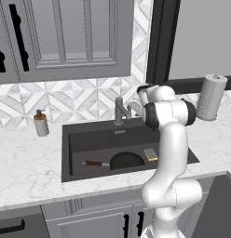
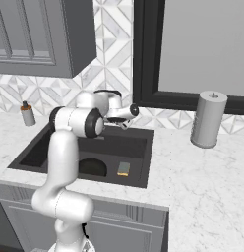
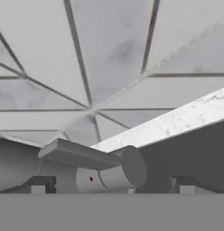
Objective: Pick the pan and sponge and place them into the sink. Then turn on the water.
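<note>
In your left base view, the pan (image 1: 124, 161) lies in the sink (image 1: 75, 139), its reddish-brown handle pointing left, and the sponge (image 1: 151, 154) sits just beside it on the right, also on the basin floor. The faucet (image 1: 121, 110) stands at the sink's back edge, and the arm's wrist reaches in right next to it, though the arm hides the gripper here. A soap dispenser (image 1: 41, 123) stands on the table (image 1: 24, 167) left of the sink, and a paper towel roll (image 1: 212, 97) stands at the far right. In your right base view, the gripper (image 2: 125, 124) hangs over the sink's back edge, the pan (image 2: 92, 168) is half hidden behind the arm, and the sponge (image 2: 124, 169) lies near the front right corner of the basin. In your hand view, the faucet's grey handle (image 3: 93, 169) lies close between the two fingers (image 3: 38, 185), which stand wide apart on either side of it; whether either one touches it you probably cannot tell from here. Behind it you see the marble table edge and the tiled wall (image 3: 114, 54).
</note>
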